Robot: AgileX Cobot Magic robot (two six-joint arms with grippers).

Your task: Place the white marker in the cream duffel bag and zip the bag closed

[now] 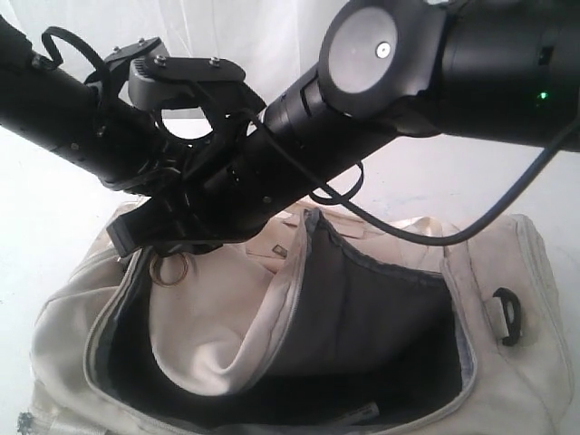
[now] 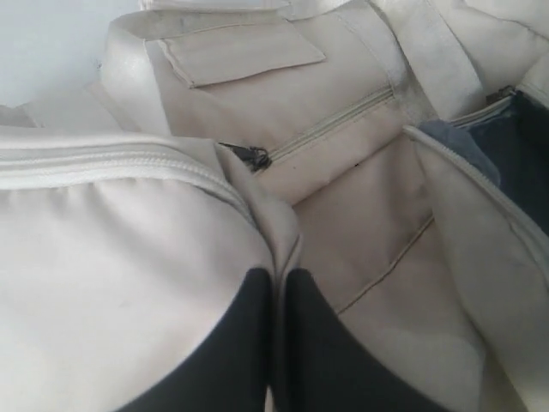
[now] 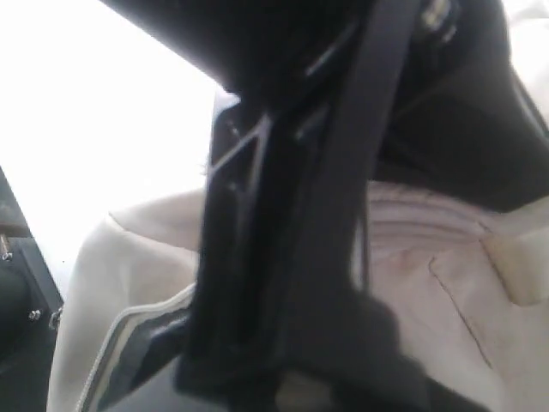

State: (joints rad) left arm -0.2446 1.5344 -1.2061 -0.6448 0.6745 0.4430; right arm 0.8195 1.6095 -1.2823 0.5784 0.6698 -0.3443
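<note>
Everything's on a plain white surface [image 1: 36, 236], bright and washed out toward the far side. Sitting directly on it is the cream duffel bag [image 1: 544, 272], slumped across the near side from left to right.

Your left arm [image 1: 68, 118] and right arm [image 1: 362, 136] are matte black tubes. The right one has a big round joint cap [image 1: 358, 77] with a silver screw [image 1: 383, 50] at its centre, and a small green light [image 1: 543, 94]. A thin black cable [image 1: 408, 237] loops off it. Your left gripper [image 2: 276, 279] has two smooth, rounded black fingers [image 2: 232, 352].
</note>
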